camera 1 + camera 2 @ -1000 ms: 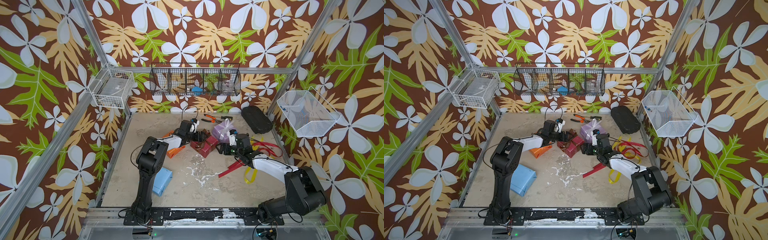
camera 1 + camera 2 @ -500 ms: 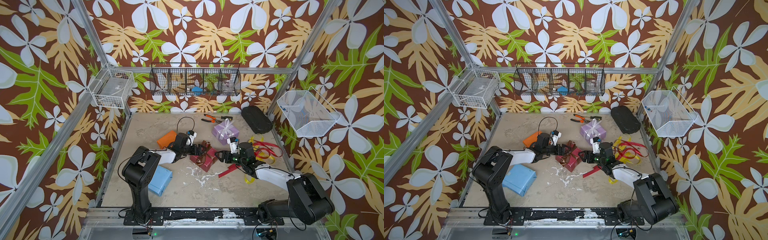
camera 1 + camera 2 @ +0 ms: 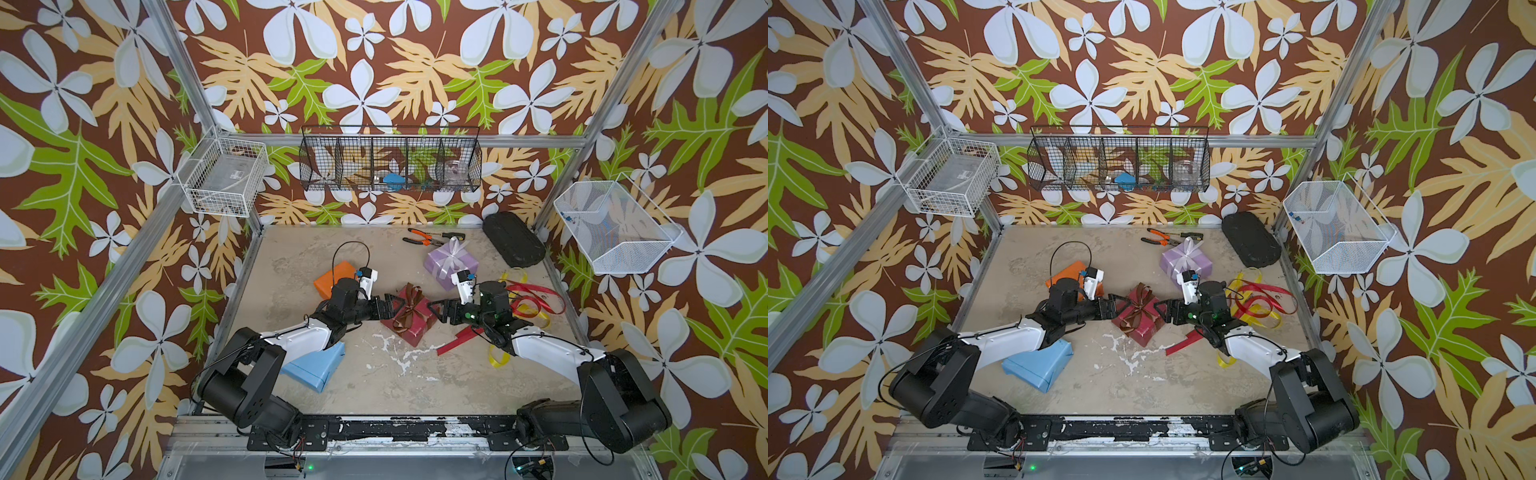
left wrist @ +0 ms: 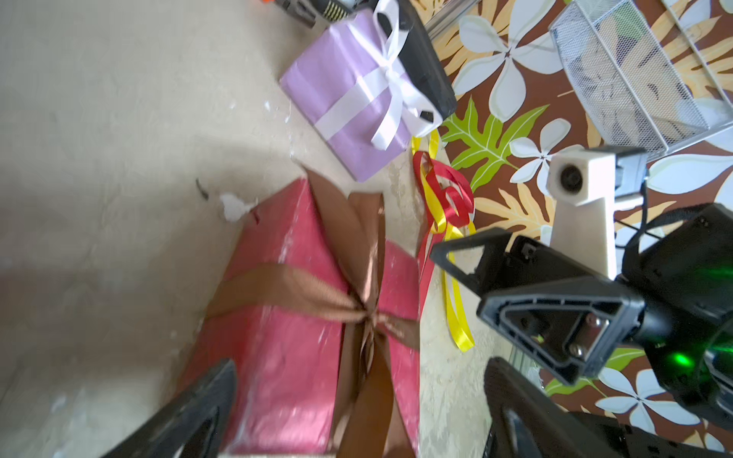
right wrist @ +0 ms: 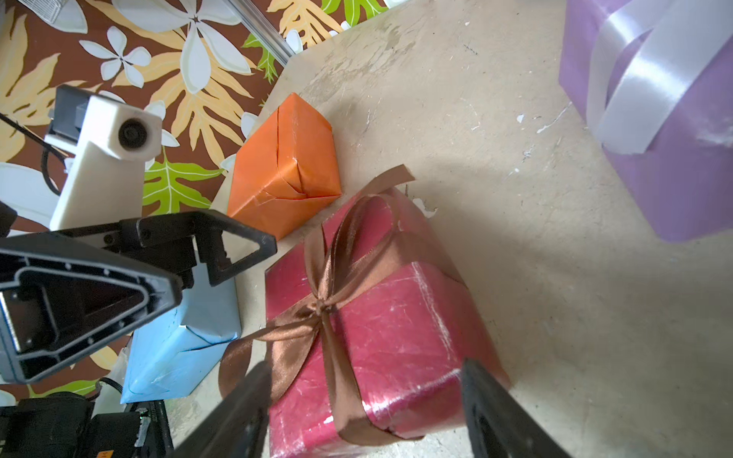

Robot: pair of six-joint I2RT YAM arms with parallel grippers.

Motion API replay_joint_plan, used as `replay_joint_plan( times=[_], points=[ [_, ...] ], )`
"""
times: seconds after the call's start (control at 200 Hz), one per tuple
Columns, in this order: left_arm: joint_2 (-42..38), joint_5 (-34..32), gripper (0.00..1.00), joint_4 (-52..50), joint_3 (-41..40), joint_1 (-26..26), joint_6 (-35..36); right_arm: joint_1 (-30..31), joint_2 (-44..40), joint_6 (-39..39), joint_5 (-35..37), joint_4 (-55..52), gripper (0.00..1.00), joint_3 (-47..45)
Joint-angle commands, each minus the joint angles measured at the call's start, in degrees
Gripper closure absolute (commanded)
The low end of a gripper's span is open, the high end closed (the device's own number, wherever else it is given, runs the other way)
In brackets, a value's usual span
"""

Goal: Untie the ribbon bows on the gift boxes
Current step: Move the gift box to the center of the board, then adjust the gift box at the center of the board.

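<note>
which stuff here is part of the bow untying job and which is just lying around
Job: dark red glossy box with tied brown satin bow; lilac paper box with tied white bow; bare orange box; bare light blue box; loose red ribbon and yellow ribbon.
Lying about: orange-handled pliers; black oblong case.

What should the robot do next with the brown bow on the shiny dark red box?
Probably the right gripper should close on a loose end of the brown satin ribbon bow and pull. That bow is tied on the glossy dark red gift box, and the right gripper and left gripper stand open beside it, holding nothing.
</note>
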Motion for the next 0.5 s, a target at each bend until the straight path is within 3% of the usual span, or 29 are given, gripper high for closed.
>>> replay_joint_plan(
  times=[0.0,0.205,0.335,0.495],
  points=[
    [-3.65,-0.09,0.00,3.48,-4.34,-0.40,-4.96,0.06,1.89,-3.28,-0.46,1.00,0.24,1.25],
    [-3.83,1.41,0.00,13.76,-9.82,-1.63,-10.68,0.05,8.02,-0.03,-7.95,7.72,0.24,2.13],
    [1.05,4.42,0.00,19.99,-8.15,-1.91,-13.90,0.23,8.96,0.87,-10.17,10.92,0.25,0.62],
    [5.59,4.20,0.00,20.68,-4.17,-1.90,-12.67,0.71,7.54,3.61,-12.69,13.18,0.26,-2.72]
  ],
)
